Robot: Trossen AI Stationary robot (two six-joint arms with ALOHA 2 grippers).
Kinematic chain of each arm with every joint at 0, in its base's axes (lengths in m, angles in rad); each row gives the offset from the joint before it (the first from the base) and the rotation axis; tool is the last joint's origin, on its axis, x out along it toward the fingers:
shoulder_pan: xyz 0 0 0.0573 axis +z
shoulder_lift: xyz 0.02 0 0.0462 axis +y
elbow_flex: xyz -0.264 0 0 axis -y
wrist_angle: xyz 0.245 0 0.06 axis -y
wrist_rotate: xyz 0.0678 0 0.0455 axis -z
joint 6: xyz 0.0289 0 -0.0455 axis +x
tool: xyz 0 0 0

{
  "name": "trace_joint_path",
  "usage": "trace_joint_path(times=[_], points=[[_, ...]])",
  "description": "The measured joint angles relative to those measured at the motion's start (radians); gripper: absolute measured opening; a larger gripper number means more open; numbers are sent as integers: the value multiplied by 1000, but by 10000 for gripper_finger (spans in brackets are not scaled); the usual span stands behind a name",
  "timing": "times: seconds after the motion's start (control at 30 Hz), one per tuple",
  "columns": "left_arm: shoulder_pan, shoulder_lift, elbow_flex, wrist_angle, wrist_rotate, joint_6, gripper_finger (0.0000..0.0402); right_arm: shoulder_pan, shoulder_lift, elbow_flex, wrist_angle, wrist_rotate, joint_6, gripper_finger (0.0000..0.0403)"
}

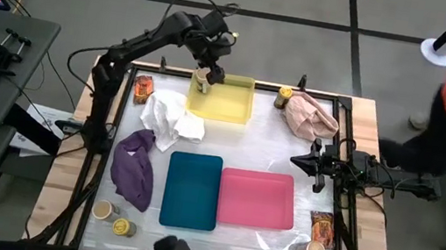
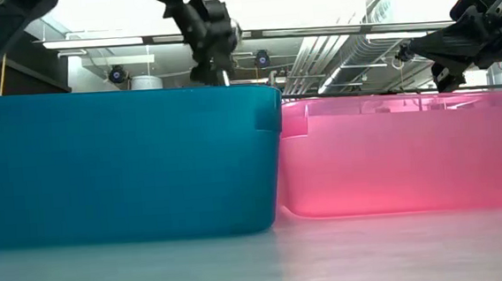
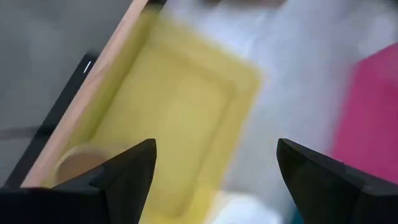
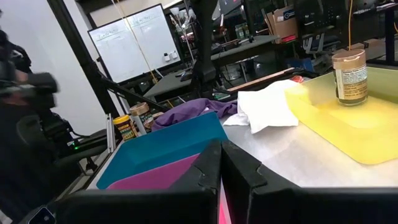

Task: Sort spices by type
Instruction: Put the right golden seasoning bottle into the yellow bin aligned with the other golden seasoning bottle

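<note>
Our left gripper [image 3: 214, 180] fingers spread wide above the yellow tray [image 1: 230, 104], a tan-lidded jar [image 1: 202, 77] standing free in its corner, our right gripper [image 1: 316, 164] pressed together, waiting beside the pink tray [image 1: 256, 199].

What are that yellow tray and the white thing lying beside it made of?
The yellow tray looks like smooth moulded plastic, slightly translucent: rounded rim, light showing through its wall. The white cloth seems soft woven fabric, matte, lying in folds and creases.
</note>
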Motion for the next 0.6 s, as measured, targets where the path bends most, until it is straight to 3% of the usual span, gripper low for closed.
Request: trace_joint_path(times=[0.2, 0.4, 0.5, 0.6], points=[[-90, -95, 0, 177, 81, -27, 320, 0, 0, 0, 0, 0, 0, 4], [-181, -186, -28, 242, 87, -34, 320, -1, 0, 0, 0, 21, 0, 4], [-212, -268, -149, 330, 66, -71, 320, -3, 0, 0, 10, 64, 0, 4], [-238, -389, -361, 485, 5, -136, 320, -3, 0, 0, 31, 104, 30, 4]])
